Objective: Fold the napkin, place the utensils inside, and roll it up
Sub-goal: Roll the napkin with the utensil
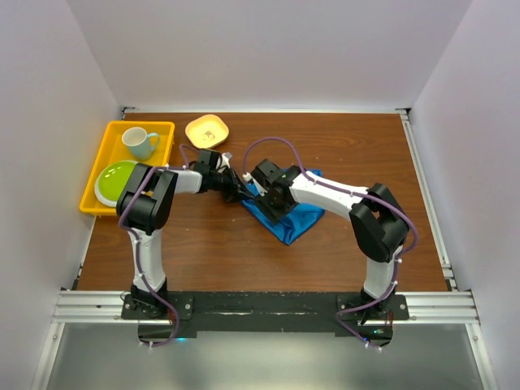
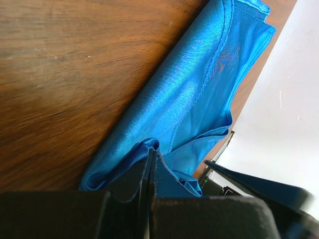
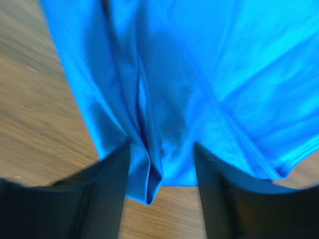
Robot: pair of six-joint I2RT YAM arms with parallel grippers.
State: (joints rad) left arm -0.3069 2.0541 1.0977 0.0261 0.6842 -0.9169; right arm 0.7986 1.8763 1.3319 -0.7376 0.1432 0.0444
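Note:
The blue napkin [image 1: 297, 218] lies folded and bunched on the wooden table at the middle. My left gripper [image 1: 240, 192] is at its left corner; in the left wrist view its jaws [image 2: 151, 153] are shut on a pinched fold of the napkin [image 2: 199, 94]. My right gripper [image 1: 272, 201] is over the napkin's upper left part; in the right wrist view it [image 3: 162, 149] is open, its fingers astride a raised ridge of the napkin [image 3: 224, 59]. The utensil is not in view in any frame.
A yellow tray [image 1: 107, 134] at the back left holds a pale mug [image 1: 140, 143] and a green plate [image 1: 115, 180]. A small pale yellow bowl [image 1: 206, 130] stands behind the grippers. White walls enclose the table on three sides.

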